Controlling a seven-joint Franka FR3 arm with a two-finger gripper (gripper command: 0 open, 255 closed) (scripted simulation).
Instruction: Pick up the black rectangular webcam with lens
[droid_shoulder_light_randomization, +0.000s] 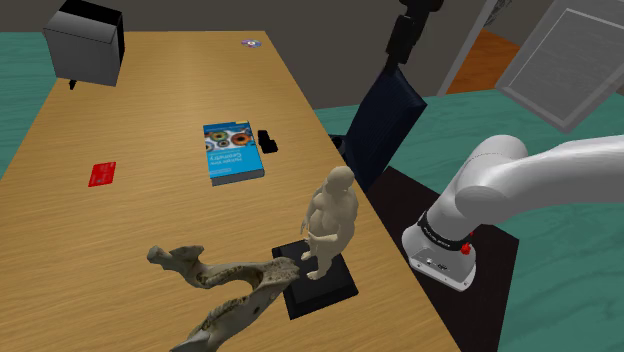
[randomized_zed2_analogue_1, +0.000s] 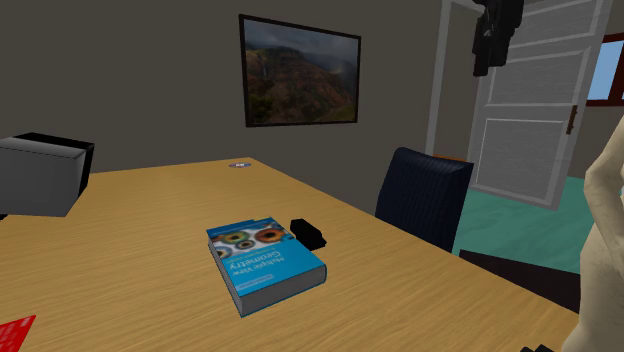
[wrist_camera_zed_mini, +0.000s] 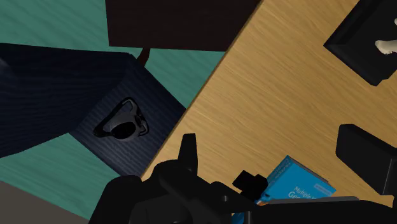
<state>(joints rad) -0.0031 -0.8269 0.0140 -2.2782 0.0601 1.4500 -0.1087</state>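
The webcam (droid_shoulder_light_randomization: 266, 140) is a small black rectangular block lying on the wooden table (droid_shoulder_light_randomization: 150, 120), right beside the edge of the blue book (droid_shoulder_light_randomization: 232, 152) that faces the chair. In the second exterior view the webcam (randomized_zed2_analogue_1: 308, 232) touches the book (randomized_zed2_analogue_1: 264, 260) at its far corner. My gripper (droid_shoulder_light_randomization: 405, 35) hangs high above the table's chair-side edge, well away from the webcam, and holds nothing. It also hangs before the door, gripper (randomized_zed2_analogue_1: 495, 45). In the wrist view the gripper (wrist_camera_zed_mini: 272, 135) is open, fingers wide apart over the table edge, with the book (wrist_camera_zed_mini: 296, 186) below.
A dark blue chair (droid_shoulder_light_randomization: 385, 120) stands at the table edge under the gripper, a small dark looped object (wrist_camera_zed_mini: 121, 124) on its seat. A tan figurine (droid_shoulder_light_randomization: 330, 220) on a black base, a bone-like sculpture (droid_shoulder_light_randomization: 225, 290), a red card (droid_shoulder_light_randomization: 102, 174) and a dark box (droid_shoulder_light_randomization: 85, 40) share the table.
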